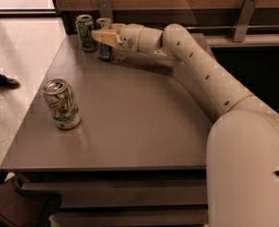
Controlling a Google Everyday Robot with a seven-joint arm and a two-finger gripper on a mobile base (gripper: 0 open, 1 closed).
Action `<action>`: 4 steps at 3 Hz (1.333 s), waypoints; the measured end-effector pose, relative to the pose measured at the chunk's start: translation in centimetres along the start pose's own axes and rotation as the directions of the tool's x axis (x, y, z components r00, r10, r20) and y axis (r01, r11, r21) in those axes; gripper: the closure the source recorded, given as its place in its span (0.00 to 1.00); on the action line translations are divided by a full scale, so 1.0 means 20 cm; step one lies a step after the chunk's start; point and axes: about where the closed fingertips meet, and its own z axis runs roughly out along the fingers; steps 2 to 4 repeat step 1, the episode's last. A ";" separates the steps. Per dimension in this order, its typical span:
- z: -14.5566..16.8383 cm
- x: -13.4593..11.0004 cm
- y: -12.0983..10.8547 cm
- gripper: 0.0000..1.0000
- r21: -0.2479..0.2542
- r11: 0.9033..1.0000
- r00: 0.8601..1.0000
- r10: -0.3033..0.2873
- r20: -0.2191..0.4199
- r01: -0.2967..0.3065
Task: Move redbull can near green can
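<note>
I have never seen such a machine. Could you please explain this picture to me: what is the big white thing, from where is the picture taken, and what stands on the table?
The white thing is a robot arm; its thick base fills the lower right. The one camera looks down over the table from beside that base; where it is mounted is not known. At the arm's tip is the gripper, reaching to the far left corner. It is at the redbull can, which is close beside the green can. It is opening, not gripping that can. A white can stands alone near the front left edge.
</note>
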 end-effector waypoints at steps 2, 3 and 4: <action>0.02 0.00 0.01 0.00 -0.005 1.000 1.000 0.001 0.000 -0.001; 0.02 0.00 0.01 0.00 -0.005 1.000 1.000 0.001 0.000 -0.001; 0.02 0.00 0.01 0.00 -0.005 1.000 1.000 0.001 0.000 -0.001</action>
